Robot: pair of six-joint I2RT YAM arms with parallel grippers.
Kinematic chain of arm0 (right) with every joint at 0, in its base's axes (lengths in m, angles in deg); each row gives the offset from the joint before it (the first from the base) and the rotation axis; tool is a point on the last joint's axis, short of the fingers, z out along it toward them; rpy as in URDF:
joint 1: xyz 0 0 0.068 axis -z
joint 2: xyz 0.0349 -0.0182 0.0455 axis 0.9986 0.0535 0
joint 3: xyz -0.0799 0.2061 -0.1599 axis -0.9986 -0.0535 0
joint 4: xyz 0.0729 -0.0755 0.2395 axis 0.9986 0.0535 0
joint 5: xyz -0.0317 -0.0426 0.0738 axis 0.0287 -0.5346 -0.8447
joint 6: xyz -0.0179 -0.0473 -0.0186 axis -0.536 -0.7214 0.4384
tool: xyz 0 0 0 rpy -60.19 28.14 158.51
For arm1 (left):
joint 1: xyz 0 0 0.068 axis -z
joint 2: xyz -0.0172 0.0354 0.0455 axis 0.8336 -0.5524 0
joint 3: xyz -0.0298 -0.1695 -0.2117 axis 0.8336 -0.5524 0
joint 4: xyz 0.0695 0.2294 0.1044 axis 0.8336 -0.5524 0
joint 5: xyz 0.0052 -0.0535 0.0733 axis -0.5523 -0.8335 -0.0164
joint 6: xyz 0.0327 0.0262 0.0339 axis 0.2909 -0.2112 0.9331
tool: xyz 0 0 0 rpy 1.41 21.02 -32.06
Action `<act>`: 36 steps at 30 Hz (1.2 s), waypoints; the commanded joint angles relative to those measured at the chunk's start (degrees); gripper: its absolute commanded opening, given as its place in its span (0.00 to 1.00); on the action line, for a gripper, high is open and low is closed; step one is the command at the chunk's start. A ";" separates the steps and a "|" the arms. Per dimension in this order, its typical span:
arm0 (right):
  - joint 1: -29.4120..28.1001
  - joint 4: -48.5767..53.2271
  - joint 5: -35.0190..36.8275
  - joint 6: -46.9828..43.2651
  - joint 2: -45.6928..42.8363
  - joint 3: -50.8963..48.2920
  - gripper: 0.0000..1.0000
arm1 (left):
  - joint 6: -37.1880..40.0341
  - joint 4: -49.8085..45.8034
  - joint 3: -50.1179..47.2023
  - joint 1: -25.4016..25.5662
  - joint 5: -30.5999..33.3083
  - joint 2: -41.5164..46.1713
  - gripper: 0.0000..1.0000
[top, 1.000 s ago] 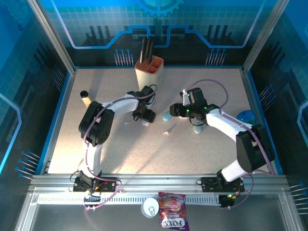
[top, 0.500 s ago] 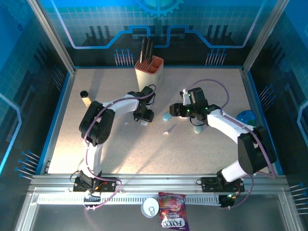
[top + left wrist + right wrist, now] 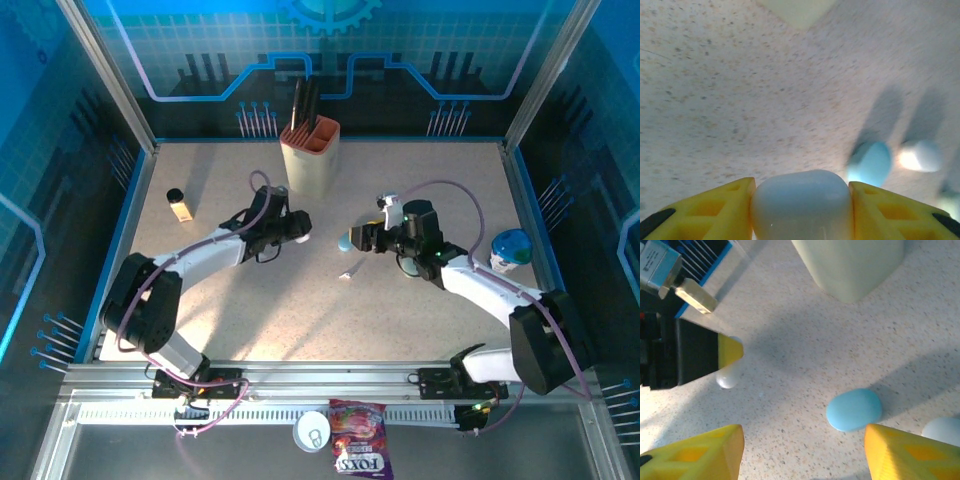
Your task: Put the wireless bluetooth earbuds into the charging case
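My left gripper point(image 3: 801, 197) is shut on a white pebble-shaped charging case point(image 3: 800, 205), squeezed between its yellow fingers well above the table; from above, that gripper point(image 3: 297, 228) is left of centre. A light blue case point(image 3: 345, 242) lies on the table right of it, also seen as the blue case point(image 3: 854, 409) and the blue case point(image 3: 871, 162). My right gripper point(image 3: 802, 440) hangs open over the table beside the blue case, holding nothing. Another white case point(image 3: 942, 430) lies by its right finger. One tiny white earbud point(image 3: 348, 272) lies in front of the blue case.
A beige utensil holder point(image 3: 310, 155) stands at the back centre. A small black-capped bottle point(image 3: 178, 205) is at the left, a blue-lidded jar point(image 3: 510, 250) at the right. A candy bag point(image 3: 358, 452) and a white lid point(image 3: 312, 432) lie off the front rail.
The left gripper has closed on the white case, and the left arm has swung its elbow out to the left. The right arm has shifted slightly toward the front, uncovering the blue-lidded jar.
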 commanded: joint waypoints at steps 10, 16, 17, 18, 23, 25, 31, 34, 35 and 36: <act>-5.53 -17.00 -3.81 -1.06 4.12 -0.24 0.66 | -34.40 33.14 -13.21 2.71 -1.40 3.29 0.47; -7.48 -18.32 -4.71 0.52 9.70 2.58 0.66 | -41.44 40.37 -15.04 4.03 -1.20 1.55 0.45; -7.67 -18.52 -5.00 0.61 10.43 2.88 0.66 | -41.54 40.92 -15.13 4.19 -1.18 1.41 0.45; -7.77 -18.62 -5.03 0.68 11.04 3.19 0.66 | -41.81 41.11 -15.10 4.27 -1.12 1.27 0.45; -7.85 -18.94 -5.07 0.82 14.12 5.43 0.63 | -41.42 41.60 -14.73 4.94 -1.29 1.24 0.45; -7.77 -19.09 -5.37 0.80 15.16 6.48 0.59 | -41.18 41.74 -14.64 5.00 -1.58 1.20 0.45; -7.78 -18.59 -5.62 0.03 15.73 7.77 0.34 | -40.87 41.33 -15.13 5.09 -1.16 1.76 0.45; -7.78 -17.59 -5.73 -0.72 14.89 7.61 0.21 | -40.17 41.40 -15.35 5.11 -0.77 1.73 0.45; -7.75 -17.23 -5.73 -1.00 14.62 7.38 0.16 | -39.93 41.70 -15.42 5.11 -0.82 1.65 0.45; -7.72 -16.70 -5.72 -1.41 14.24 7.29 0.12 | -39.68 41.90 -15.36 5.11 -0.80 1.54 0.46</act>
